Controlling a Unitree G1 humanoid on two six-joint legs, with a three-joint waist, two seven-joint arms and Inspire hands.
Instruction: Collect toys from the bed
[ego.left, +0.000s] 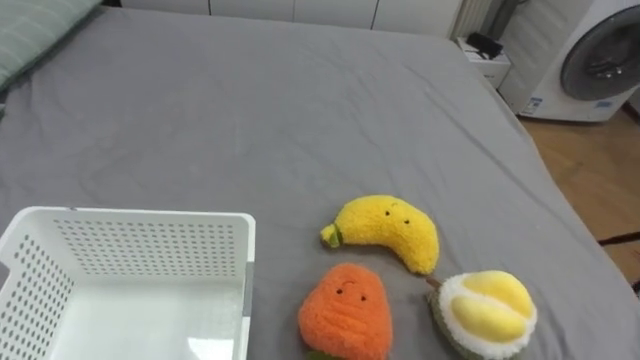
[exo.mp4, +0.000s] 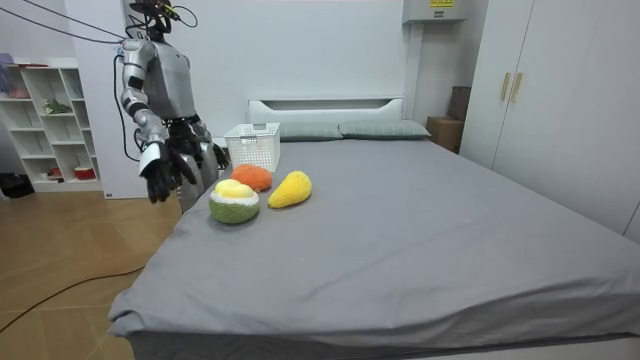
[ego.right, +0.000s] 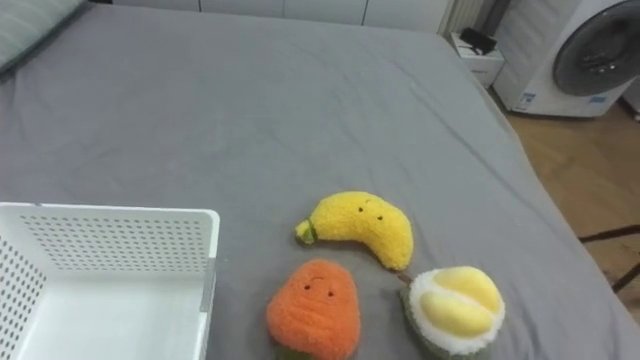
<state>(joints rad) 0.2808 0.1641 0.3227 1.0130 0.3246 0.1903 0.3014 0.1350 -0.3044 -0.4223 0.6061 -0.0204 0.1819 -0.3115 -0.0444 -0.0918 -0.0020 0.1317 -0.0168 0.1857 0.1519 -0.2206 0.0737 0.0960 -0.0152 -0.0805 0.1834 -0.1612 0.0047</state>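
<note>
Three plush toys lie close together on the grey bed (ego.left: 250, 110): a yellow banana (ego.left: 390, 230), an orange carrot (ego.left: 345, 312) just in front of it, and a green-and-yellow durian (ego.left: 487, 312) to the right. A white perforated basket (ego.left: 140, 215) stands empty on the bed to their left. In the room view I stand at the bedside by the toys. My right hand (exo.mp4: 160, 170) hangs nearer the camera with relaxed fingers and holds nothing. My left hand (exo.mp4: 208, 157) hangs just short of the bed edge, near the basket, also holding nothing.
A striped pillow (ego.left: 40, 30) lies at the bed's far left corner. A washing machine (ego.left: 590, 55) and a small white stand (ego.left: 485, 55) sit beyond the far right corner, with wooden floor (ego.left: 590, 170) along the bed's right side.
</note>
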